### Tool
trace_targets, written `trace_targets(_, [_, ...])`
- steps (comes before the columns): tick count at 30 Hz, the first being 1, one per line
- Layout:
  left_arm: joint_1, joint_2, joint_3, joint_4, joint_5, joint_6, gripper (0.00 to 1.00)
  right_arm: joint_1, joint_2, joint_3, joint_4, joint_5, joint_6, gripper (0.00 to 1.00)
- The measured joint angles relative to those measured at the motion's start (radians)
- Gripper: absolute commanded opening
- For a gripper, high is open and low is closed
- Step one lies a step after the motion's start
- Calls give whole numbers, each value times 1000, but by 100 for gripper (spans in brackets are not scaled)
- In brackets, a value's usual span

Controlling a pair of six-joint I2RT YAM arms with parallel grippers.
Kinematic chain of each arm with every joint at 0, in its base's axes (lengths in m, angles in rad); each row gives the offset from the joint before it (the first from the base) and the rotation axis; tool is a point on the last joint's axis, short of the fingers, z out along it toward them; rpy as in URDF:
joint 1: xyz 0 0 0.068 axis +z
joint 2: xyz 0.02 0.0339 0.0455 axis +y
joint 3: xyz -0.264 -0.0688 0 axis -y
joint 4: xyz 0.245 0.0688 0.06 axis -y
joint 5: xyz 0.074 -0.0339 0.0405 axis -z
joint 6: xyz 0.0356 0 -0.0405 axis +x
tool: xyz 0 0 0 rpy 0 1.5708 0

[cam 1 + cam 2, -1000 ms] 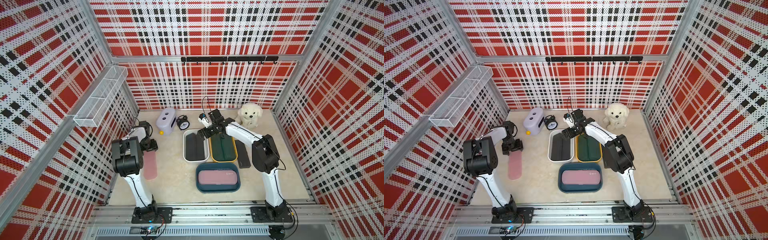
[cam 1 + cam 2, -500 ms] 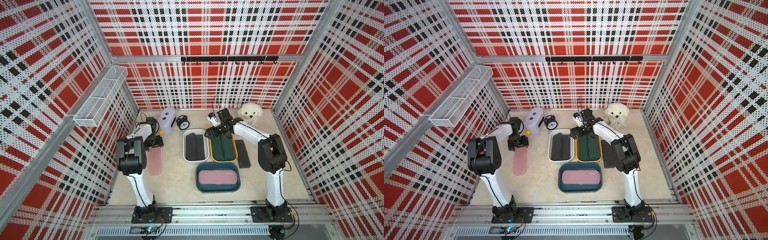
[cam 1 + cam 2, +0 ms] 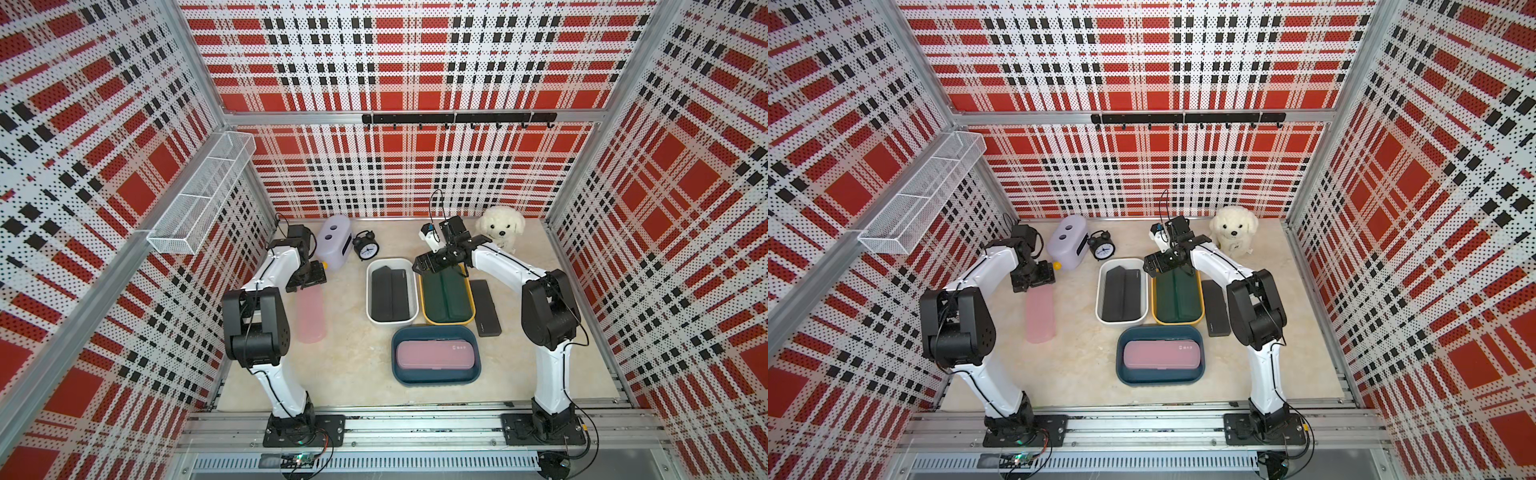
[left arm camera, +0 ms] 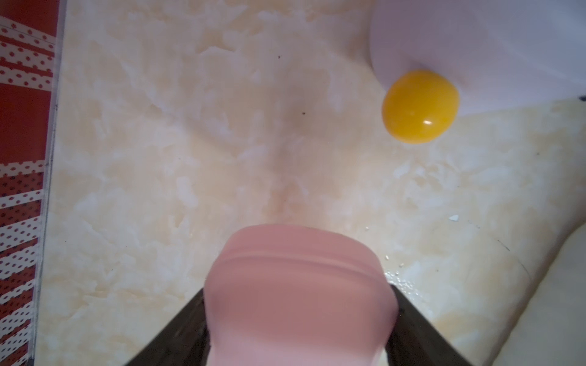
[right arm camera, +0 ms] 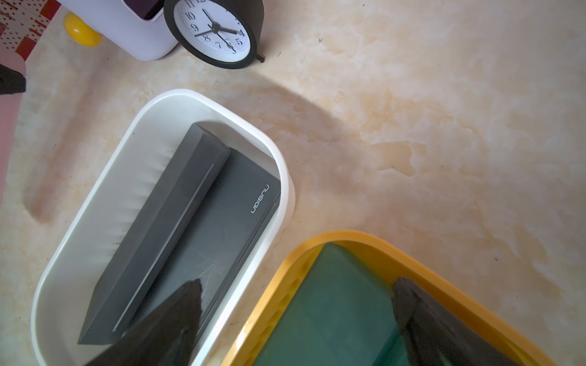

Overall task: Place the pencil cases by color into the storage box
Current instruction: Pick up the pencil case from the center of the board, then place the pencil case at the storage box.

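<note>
The left gripper [image 4: 298, 291] is closed on one end of a pale pink pencil case [image 4: 301, 320]. Its two dark fingers [image 4: 177, 332] press against the case's long sides, so the jaws stand partway apart, at the width of the case. In a top view the left gripper [image 3: 305, 279] sits at the far end of the pale pink pencil case [image 3: 309, 316], which stretches from it toward the robot's base over the marble-patterned table [image 3: 353, 374], near the left wall. Whether the case rests on the table or hangs just above it I cannot tell. Just beyond the gripper lies a small yellow ball [image 4: 420, 106], close against the lilac box [image 4: 475, 47], and a black alarm clock [image 3: 366, 248] stands just beside that box.

The right gripper [image 5: 298, 282] is spread wide and holds nothing. It hovers over the far end of the yellow bin [image 5: 348, 236], in which dark green pencil cases [image 5: 333, 304] lie side by side. Just to the left of the yellow bin stands the white bin [image 5: 190, 95] with two black pencil cases [image 5: 190, 215], one tilted up along the other. A third black case [image 3: 485, 307] lies flat on the table just to the right of the yellow bin, alongside it. Nearer the robot's base, the dark blue bin [image 3: 434, 379] holds another pink case [image 3: 434, 354] lying flat. A white plush dog [image 3: 500, 226] sits at the back of the table, behind the right arm
</note>
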Motion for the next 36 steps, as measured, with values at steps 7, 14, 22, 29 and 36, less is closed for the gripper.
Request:
trace_targets(7, [-89,-30,53,-26,0,-2,56,-34,-44,-53,2,7,3,100])
trace_targets(14, [-228,-46,176,-68,-11,-10,56,-122,-153,-135,19,32,8,100])
trace_targets(22, [-456,-45,320,-132,-46,-15,56,-174,-241,-222,45,56,19,100])
trace_targets(29, [-644,-16,428,-198,-81,-25,56,-185,-285,-281,53,69,33,100])
trace_targets(36, [-805,41,486,-237,-95,-31,56,-260,-382,-377,80,98,69,100])
